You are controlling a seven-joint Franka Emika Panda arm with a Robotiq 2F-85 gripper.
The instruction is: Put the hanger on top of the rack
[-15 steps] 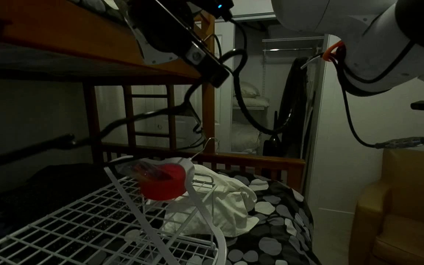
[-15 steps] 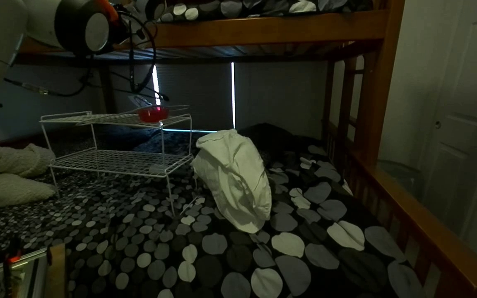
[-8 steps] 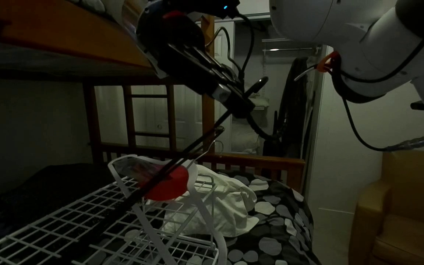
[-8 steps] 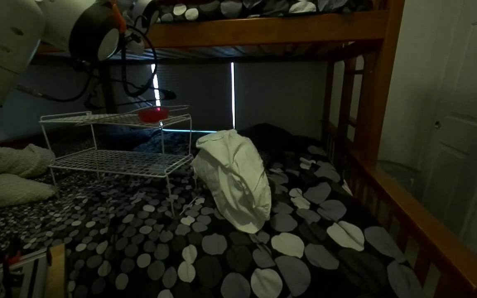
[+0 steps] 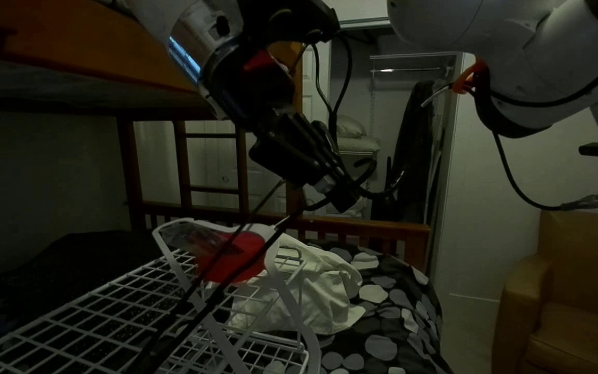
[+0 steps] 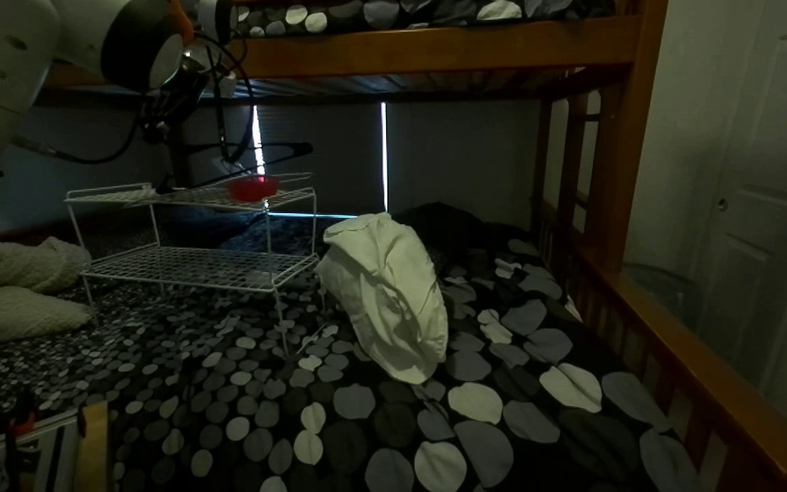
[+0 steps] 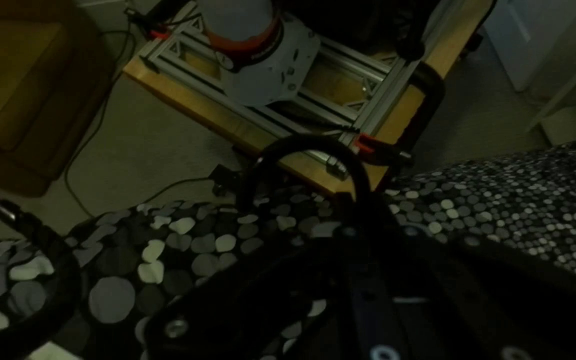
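Hanger (image 7: 309, 142) pinched near its hook in my gripper (image 5: 341, 196), I am, I judge, at the placing step: its black bars slant over the rack (image 6: 110, 197), touching or not I cannot tell. My next move should be levelling it, lowering clear of the red bowl (image 6: 252, 189), then letting go.

Black hanger (image 6: 294, 148) over wire rack (image 6: 188, 267), red container (image 6: 253, 189) atop

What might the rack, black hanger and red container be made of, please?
The rack: probably white-coated metal, given its thin wire grid. The black hanger: likely smooth plastic, its thick curve showing a glint. The red container: perhaps plastic, from its solid colour; finish unclear.
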